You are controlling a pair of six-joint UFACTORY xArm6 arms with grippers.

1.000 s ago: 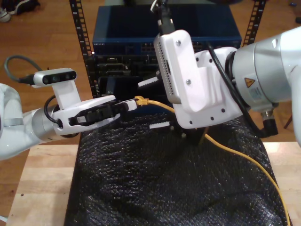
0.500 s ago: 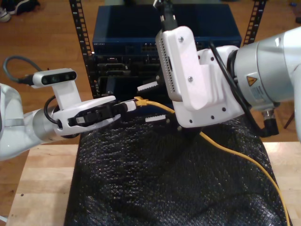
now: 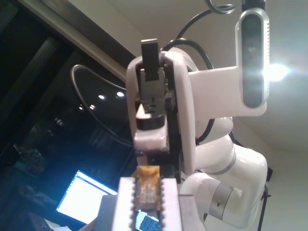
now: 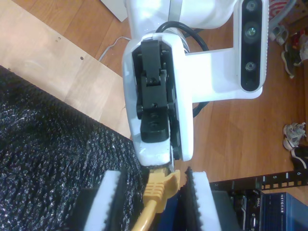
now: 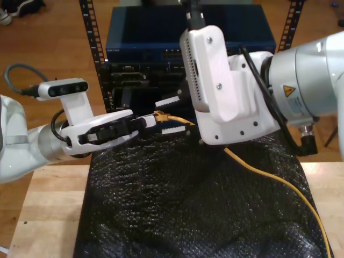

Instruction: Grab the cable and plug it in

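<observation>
Nearest in the exterior view is the table [image 5: 48, 215], pale wood, with a black mat [image 5: 177, 204] spread over its middle; the cable [image 5: 257, 171] runs across that mat from the exterior view's lower right, rising off it toward the middle of the scene; thin and yellow-orange, it hangs clear of the mat as it climbs.

Up at the meeting point, my first gripper [image 5: 149, 119] comes in from the exterior view's left, nearly level, jaws clenched on the plug end of the cable; in the first wrist view the amber plug sits pinched between my two toothed pads [image 3: 124, 202], no gap on either side; the plug is in the air above the mat's far edge, in front of the rack.

My second gripper [image 5: 170, 115] reaches in from the exterior view's right, facing the first nose to nose; its jaws are released, spread one above and one below the cable; in the second wrist view the yellow boot lies between my pads [image 4: 109, 202] with dark space on each side, and the tip of the first gripper touches the boot's end; whether either pad brushes the boot I cannot tell.

Behind both, the rack [image 5: 94, 43] stands upright on the wooden floor [image 5: 48, 43], a blue unit [image 5: 145, 37] on top and dark panels with ports beneath; the plug is short of those ports, not seated.
</observation>
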